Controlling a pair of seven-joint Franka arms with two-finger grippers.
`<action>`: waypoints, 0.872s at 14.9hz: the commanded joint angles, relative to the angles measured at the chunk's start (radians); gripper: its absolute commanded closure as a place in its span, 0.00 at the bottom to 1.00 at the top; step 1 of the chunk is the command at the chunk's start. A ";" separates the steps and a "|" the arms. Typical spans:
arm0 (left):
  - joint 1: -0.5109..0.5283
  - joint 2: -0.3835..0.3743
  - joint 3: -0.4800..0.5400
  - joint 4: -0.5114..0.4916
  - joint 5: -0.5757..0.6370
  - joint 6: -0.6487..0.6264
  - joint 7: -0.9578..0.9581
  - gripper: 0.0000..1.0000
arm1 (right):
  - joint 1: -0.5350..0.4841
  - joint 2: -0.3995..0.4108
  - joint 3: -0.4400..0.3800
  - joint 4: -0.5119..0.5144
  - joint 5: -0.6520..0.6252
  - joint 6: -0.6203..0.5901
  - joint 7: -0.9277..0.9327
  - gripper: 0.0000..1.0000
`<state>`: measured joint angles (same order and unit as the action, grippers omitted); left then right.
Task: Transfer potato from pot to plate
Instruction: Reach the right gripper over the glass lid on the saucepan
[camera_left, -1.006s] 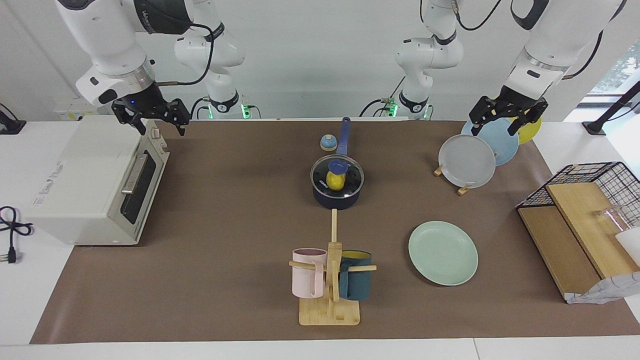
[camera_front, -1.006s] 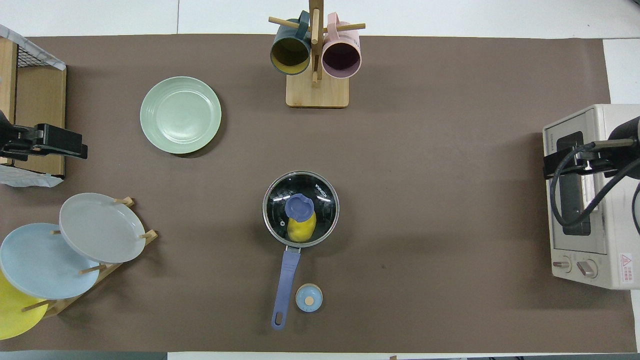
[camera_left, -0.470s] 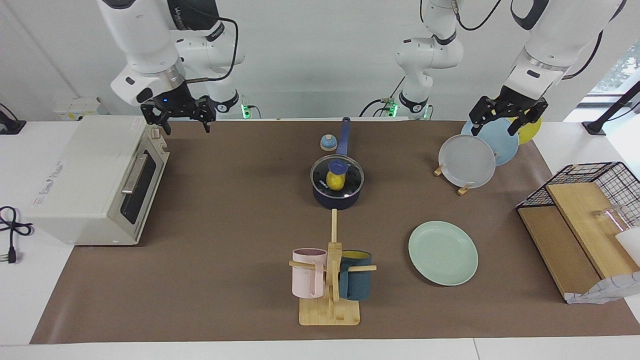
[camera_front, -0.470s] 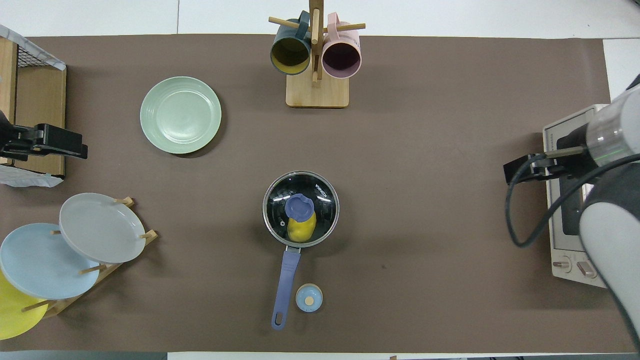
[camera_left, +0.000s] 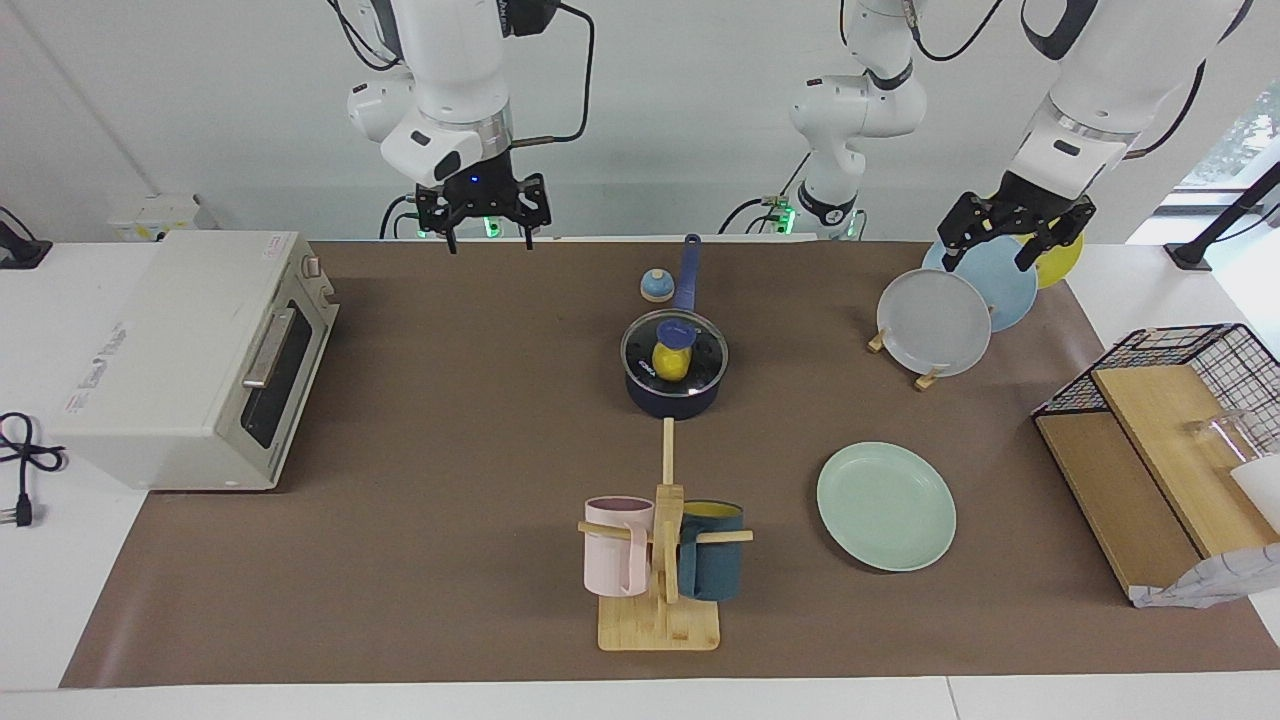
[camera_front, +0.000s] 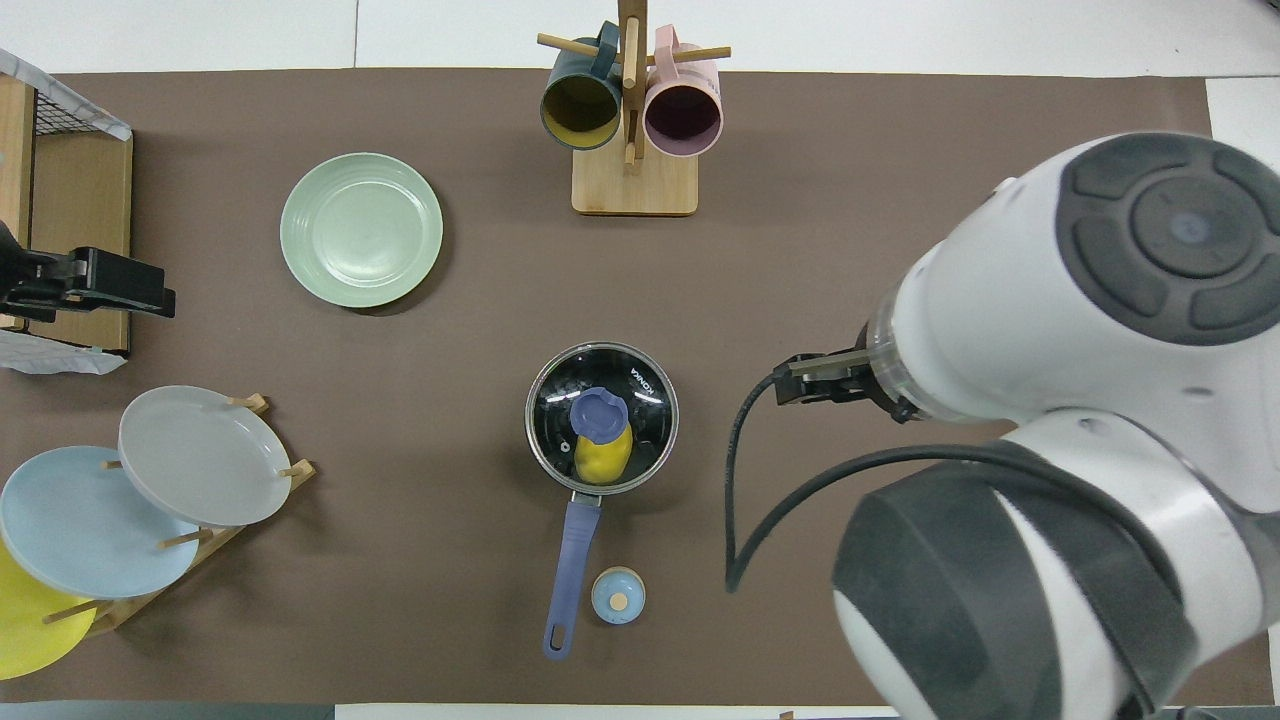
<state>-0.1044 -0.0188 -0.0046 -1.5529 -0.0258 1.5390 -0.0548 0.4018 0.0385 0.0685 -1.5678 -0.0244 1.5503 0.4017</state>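
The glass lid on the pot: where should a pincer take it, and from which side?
By the blue knob at the centre of the glass lid, coming straight down from above. The lid lies flat on the pot, and the knob is its only raised part.

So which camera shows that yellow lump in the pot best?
The overhead view: the potato shows through the glass lid, its knob hiding one end. The facing view shows the potato smaller, under that knob.

potato (camera_left: 668, 362): bright yellow
pot (camera_left: 672, 396): dark navy, blue handle
plate (camera_left: 886, 506): pale mint green
bench (camera_left: 450, 450): brown mat
mugs (camera_left: 617, 545): pink, dark teal
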 joint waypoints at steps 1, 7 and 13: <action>-0.006 -0.018 0.009 -0.022 -0.006 0.012 -0.016 0.00 | 0.031 0.080 -0.006 0.087 0.011 -0.004 0.055 0.00; -0.014 -0.018 0.008 -0.023 -0.005 0.013 -0.063 0.00 | 0.127 0.201 -0.004 0.091 0.023 0.172 0.235 0.00; -0.018 -0.020 0.008 -0.024 -0.005 0.013 -0.060 0.00 | 0.280 0.400 -0.004 0.201 -0.047 0.197 0.333 0.00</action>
<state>-0.1090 -0.0188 -0.0048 -1.5529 -0.0258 1.5390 -0.1004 0.6113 0.3486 0.0681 -1.4768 -0.0144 1.8097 0.6983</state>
